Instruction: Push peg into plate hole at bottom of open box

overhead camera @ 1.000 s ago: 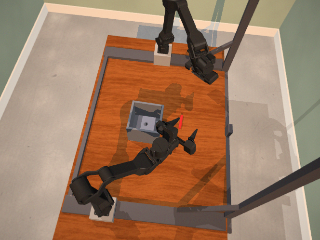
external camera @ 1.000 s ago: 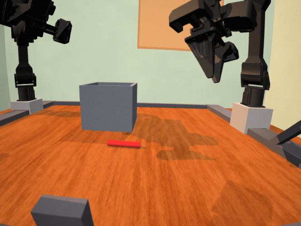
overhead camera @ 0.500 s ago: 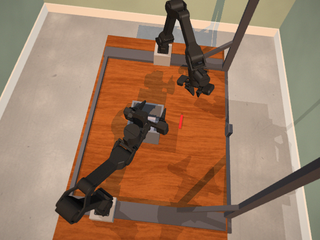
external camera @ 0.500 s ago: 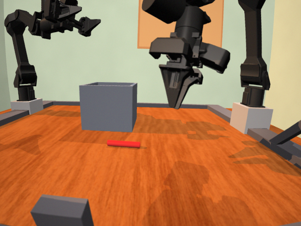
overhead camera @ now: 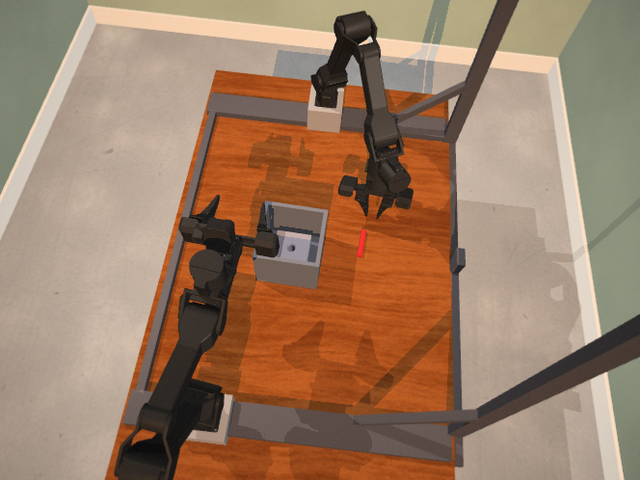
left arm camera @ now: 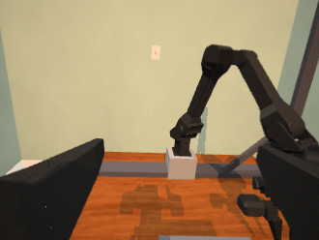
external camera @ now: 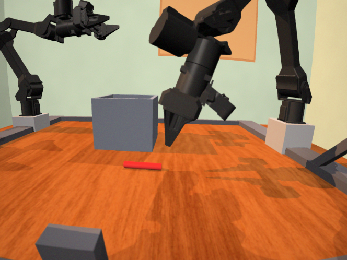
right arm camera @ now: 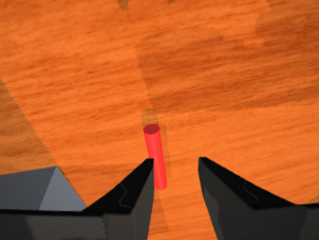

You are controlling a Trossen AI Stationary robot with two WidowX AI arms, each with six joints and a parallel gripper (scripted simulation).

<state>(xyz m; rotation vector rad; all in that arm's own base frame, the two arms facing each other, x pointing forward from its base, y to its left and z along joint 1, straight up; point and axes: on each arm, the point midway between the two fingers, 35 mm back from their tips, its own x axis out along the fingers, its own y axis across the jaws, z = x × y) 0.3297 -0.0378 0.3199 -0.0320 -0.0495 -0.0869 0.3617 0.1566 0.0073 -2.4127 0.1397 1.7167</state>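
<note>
Top view: find the red peg (overhead camera: 361, 243) (external camera: 142, 165) (right arm camera: 156, 157) lying flat beside the open box (overhead camera: 322, 232) (external camera: 123, 122) (left arm camera: 208, 238) (right arm camera: 29, 194), outside it. Near end just ahead of the right gripper (overhead camera: 372, 215) (external camera: 168, 144) (left arm camera: 276, 232) (right arm camera: 176, 159), long axis running roughly away from its fingertips. Parted partway there, holding nothing; perhaps slightly off-centre, given the slanted wrist view. Much nearer than the left gripper (overhead camera: 240, 200) (external camera: 113, 22) (left arm camera: 181, 149), spread wide and nothing held, above the box's far side. No brands, labels or writing to read.
</note>
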